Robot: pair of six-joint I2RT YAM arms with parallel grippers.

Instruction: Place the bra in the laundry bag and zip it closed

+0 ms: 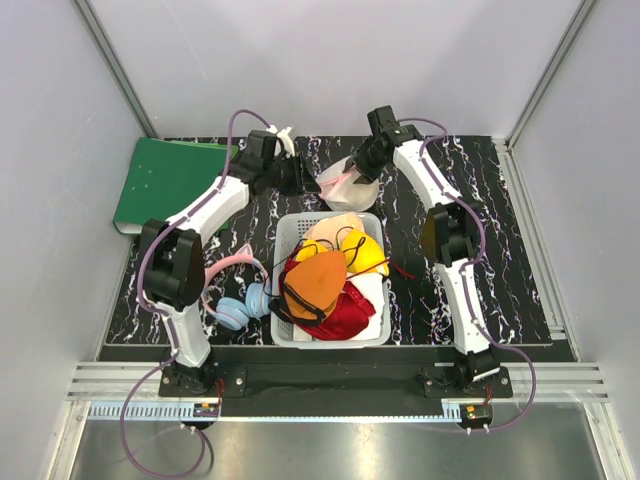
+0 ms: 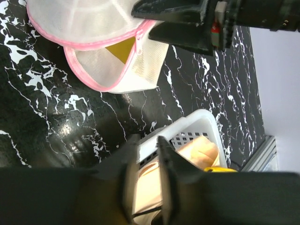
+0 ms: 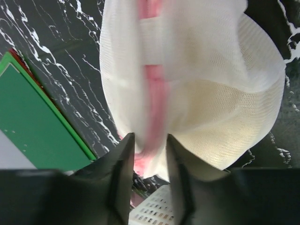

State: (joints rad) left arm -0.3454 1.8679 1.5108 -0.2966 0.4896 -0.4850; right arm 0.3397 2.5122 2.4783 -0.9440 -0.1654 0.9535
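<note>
The right gripper [image 3: 150, 137] has its jaws apart astride the pink zipper rim [image 3: 152, 89] of the laundry bag [image 3: 215, 112]. It's too blurred to tell whether they pinch it. The left gripper [image 2: 146, 140], low in its own view, is slightly parted on nothing, over the basket [image 2: 199, 129]. The bra [image 2: 121, 49] shows yellow through the bag's gaping mouth, upper middle. I'd tuck it fully in, then pin the rim with one gripper while the other draws the zip round.
</note>
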